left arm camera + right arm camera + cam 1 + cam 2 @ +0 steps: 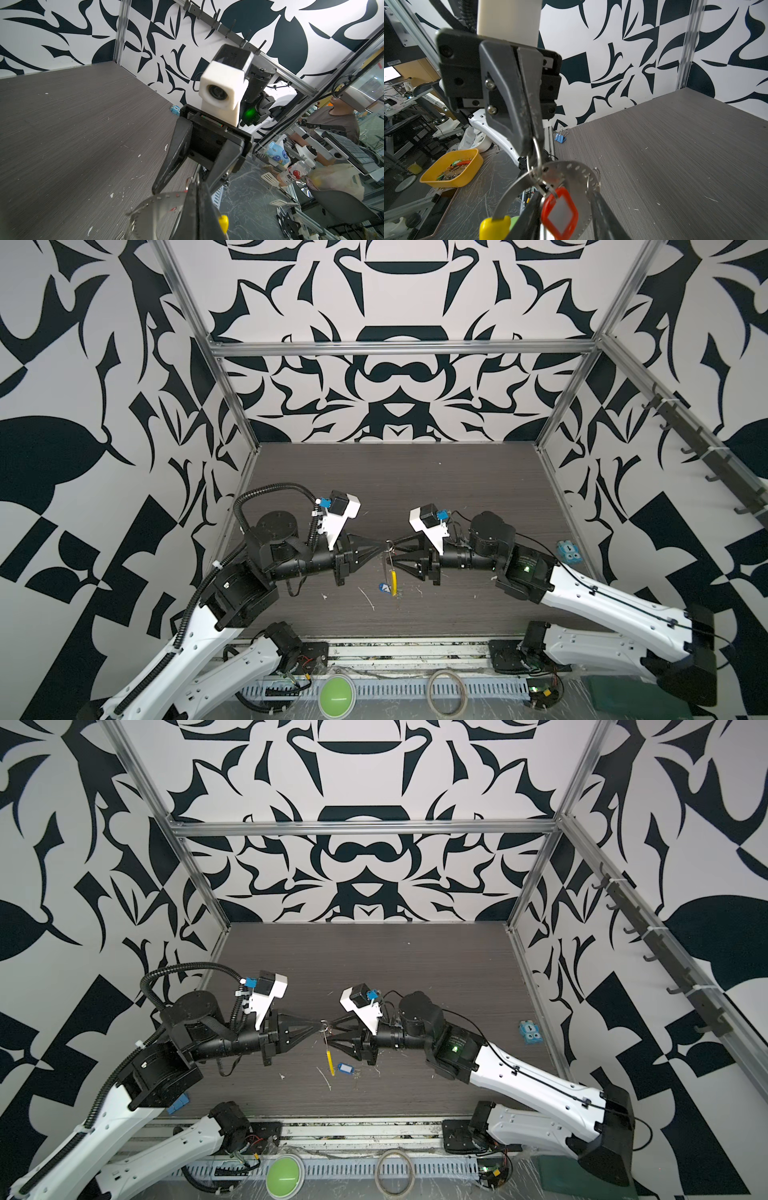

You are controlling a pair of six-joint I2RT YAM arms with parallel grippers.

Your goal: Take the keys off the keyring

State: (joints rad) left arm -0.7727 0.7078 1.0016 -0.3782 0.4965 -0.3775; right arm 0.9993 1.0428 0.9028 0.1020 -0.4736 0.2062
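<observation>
Both grippers meet level, tip to tip. The keyring [390, 562] hangs long axis down, yellow sleeve [393, 580] lowest. The left gripper [381, 548] pinches seemingly a small ring [538, 155]; the right gripper [395, 554] has its fingers apart.

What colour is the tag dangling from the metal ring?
The tag is red with a pale window; right wrist view shows it best.

Probably robotics lab: aluminium-framed cell [399, 349], headset operator [337, 119].

Two grippers, left gripper [381, 547] and right gripper [395, 551], are showing. Also showing: one keyring [393, 578], one red tag [560, 211], one blue tag [344, 1068].
</observation>
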